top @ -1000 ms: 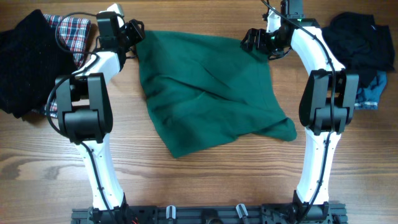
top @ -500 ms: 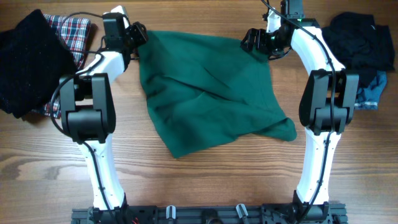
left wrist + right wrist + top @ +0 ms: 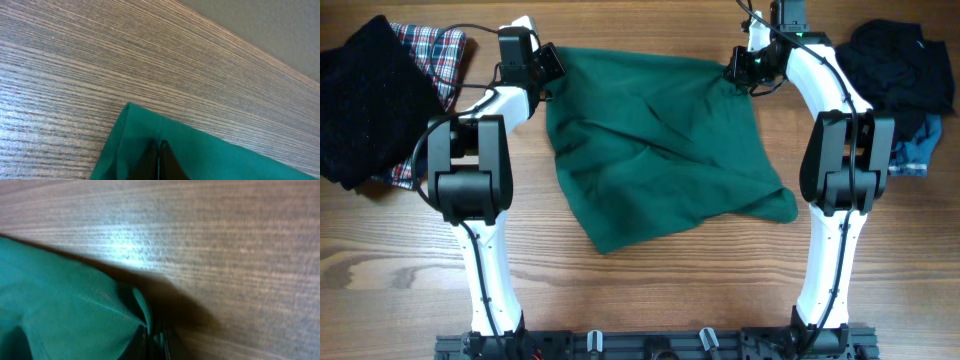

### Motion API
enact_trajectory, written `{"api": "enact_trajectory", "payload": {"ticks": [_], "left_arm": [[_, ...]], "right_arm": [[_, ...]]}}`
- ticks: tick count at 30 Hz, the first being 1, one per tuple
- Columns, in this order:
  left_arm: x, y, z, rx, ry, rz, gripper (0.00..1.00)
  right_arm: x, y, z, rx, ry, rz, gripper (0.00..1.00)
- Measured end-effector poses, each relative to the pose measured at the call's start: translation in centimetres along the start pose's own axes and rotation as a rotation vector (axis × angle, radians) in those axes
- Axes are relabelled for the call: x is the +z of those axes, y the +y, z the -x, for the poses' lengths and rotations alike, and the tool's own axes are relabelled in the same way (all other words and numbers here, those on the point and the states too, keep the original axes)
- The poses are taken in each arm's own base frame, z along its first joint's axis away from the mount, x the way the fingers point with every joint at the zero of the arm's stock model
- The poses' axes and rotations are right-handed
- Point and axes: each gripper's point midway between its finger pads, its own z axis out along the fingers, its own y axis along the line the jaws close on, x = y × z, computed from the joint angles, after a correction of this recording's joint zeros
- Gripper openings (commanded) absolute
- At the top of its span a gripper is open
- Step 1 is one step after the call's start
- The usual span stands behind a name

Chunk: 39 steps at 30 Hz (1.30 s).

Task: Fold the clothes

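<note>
The clothes [image 3: 660, 150], one large dark-green garment, lie spread and wrinkled on the wooden table between the two arms. My left gripper [image 3: 548, 62] is shut on the garment's far left corner. In the left wrist view the dark fingertips [image 3: 162, 157] meet on the green cloth [image 3: 215, 160] just inside its hemmed edge. My right gripper [image 3: 735, 68] is shut on the far right corner. The right wrist view shows a fold of the green cloth [image 3: 65, 305] pinched between its jaws [image 3: 156, 337], casting a shadow on the wood.
A black knitted garment [image 3: 365, 100] and a red-blue plaid cloth [image 3: 438, 50] lie at the far left. A dark pile of clothes [image 3: 900, 65] with a bit of blue denim [image 3: 917, 150] lies at the far right. The table's far edge [image 3: 250, 42] runs close behind the left gripper.
The left gripper has slid right onto the far left corner of the garment and shut on it. The right gripper, open before, has shut on the far right corner.
</note>
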Motion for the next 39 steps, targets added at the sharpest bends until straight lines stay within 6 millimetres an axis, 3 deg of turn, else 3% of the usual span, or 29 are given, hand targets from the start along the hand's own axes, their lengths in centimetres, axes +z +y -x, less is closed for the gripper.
{"api": "enact_trajectory", "payload": {"ticks": [3, 6, 9, 10, 11, 15, 19, 22, 25, 28, 31, 32, 35, 39], "left_arm": [[0.0, -0.2, -0.1, -0.004, 0.006, -0.013, 0.04], [0.0, -0.7, -0.4, -0.009, 0.020, -0.039, 0.04], [0.0, -0.8, -0.8, -0.015, 0.043, -0.052, 0.04], [0.0, -0.9, -1.0, -0.019, 0.049, -0.054, 0.04], [-0.1, -0.9, -1.0, -0.020, 0.054, -0.056, 0.04], [-0.2, -1.0, -1.1, -0.022, 0.065, -0.058, 0.04], [-1.2, -1.4, -0.8, -0.026, 0.084, -0.049, 0.04], [-3.6, -2.8, 1.2, -0.008, 0.075, -0.053, 0.04], [-7.4, -4.5, 2.8, -0.005, 0.103, -0.043, 0.04], [-10.8, -6.0, 2.5, -0.006, 0.170, -0.038, 0.04], [-13.6, -8.3, -0.4, -0.002, 0.308, -0.048, 0.04], [-14.5, -9.0, -2.4, -0.002, 0.384, -0.041, 0.04], [-15.9, -10.5, -7.0, 0.013, 0.544, -0.026, 0.04], [-17.6, -12.4, -11.0, 0.042, 0.678, -0.026, 0.04]], "right_arm": [[-0.2, 0.2, 1.2, -0.024, -0.038, 0.004, 0.04], [-1.5, 1.0, 5.0, -0.092, -0.146, 0.001, 0.04], [-4.2, 2.5, 10.0, -0.190, -0.313, 0.000, 0.04], [-4.8, 2.8, 11.0, -0.208, -0.348, -0.003, 0.58], [-5.1, 3.1, 11.7, -0.224, -0.377, -0.001, 1.00], [-5.6, 3.1, 12.8, -0.236, -0.421, -0.021, 1.00], [-5.2, 2.0, 11.7, -0.211, -0.371, -0.073, 1.00], [-6.1, 1.7, 11.1, -0.203, -0.346, -0.108, 1.00], [-10.1, 3.2, 9.4, -0.189, -0.276, -0.119, 1.00], [-14.1, 4.9, 7.2, -0.174, -0.208, -0.112, 0.99], [-15.7, 5.9, 4.1, -0.137, -0.092, -0.087, 0.99], [-15.6, 5.8, 1.5, -0.099, 0.009, -0.082, 0.99], [-15.8, 5.6, -2.3, -0.038, 0.161, -0.080, 0.99], [-16.2, 5.6, -4.3, -0.006, 0.239, -0.084, 0.99]]}}
